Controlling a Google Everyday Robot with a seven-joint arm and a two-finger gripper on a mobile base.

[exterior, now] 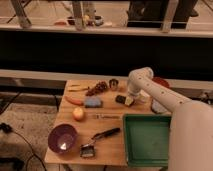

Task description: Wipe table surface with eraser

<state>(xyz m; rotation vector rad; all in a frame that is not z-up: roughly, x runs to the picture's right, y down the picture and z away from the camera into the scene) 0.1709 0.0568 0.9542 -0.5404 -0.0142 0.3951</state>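
Camera view looked down from above and in front at a light wooden worktop [107, 131] with a dark wall and a railing behind it. From the right edge the robot's white arm [165, 97] reached in, bent at an elbow near the back of the worktop, and dropped down to the hand [129, 99], which sat low over the right-hand middle of the surface. The hand was clenched on the eraser [124, 100] — a small black block with a pale tan part — and the eraser lay on or just above the wood; which of the two could not be told.

Just left of the eraser lay a blue pad [93, 102], with a carrot [74, 100] beside it at the left edge. Behind them sat a bunch of dark grapes [97, 88], and a small metal cup [113, 84] stood next to the arm. An orange fruit [78, 114] rested in front of the carrot, and a thin metal utensil [107, 117] lay toward the middle.

At the near left corner stood a purple bowl [62, 138]. Beside it lay a black-handled tool [98, 141] — its metal head at the front edge, its handle pointing back and right. A square green tray [148, 140] took up the near right corner, partly hidden by the robot's white body. A red dish [161, 81] showed behind the arm at the far right.
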